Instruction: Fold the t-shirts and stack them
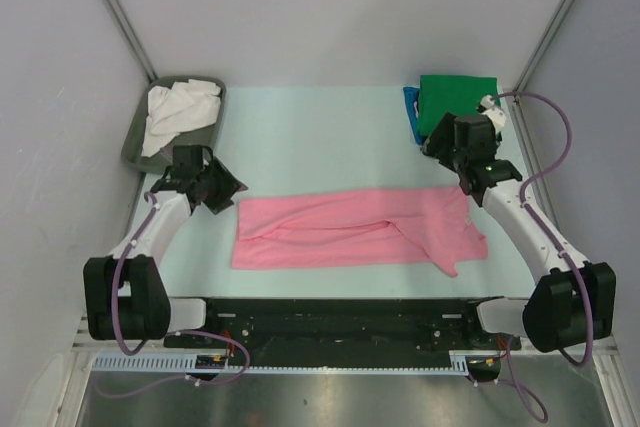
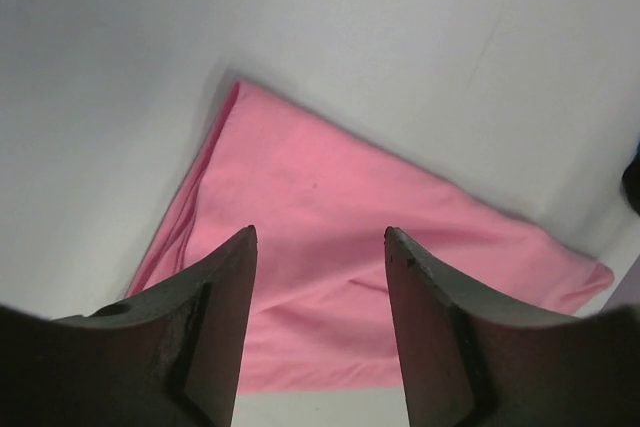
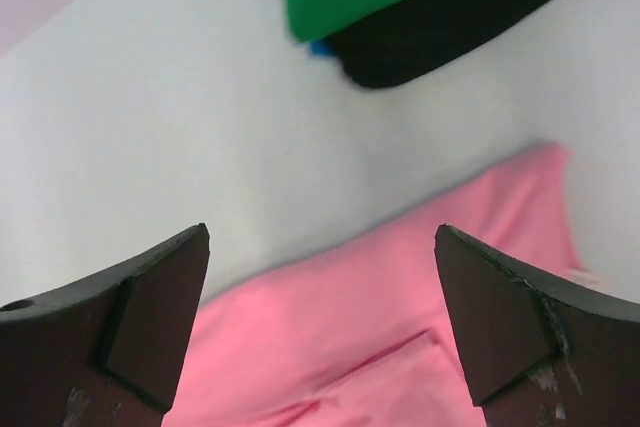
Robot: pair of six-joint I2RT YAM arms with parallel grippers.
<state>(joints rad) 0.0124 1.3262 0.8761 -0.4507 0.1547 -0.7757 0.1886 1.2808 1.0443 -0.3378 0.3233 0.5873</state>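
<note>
Pink t-shirt [image 1: 340, 232] lies part-folded on table [image 1: 320, 137]; left gripper [image 2: 320, 237] and right gripper [image 3: 322, 232] both spread apart, empty

Soft matt pink cloth t-shirt [image 1: 350, 232], lightly creased; matt grey rounded plastic tray [image 1: 137, 142] at ten o'clock; smooth pale table [image 1: 320, 137].

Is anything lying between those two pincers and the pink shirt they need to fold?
Nothing visible does. The left pincer and right pincer, both open, face the pink shirt with only bare table between.
</note>
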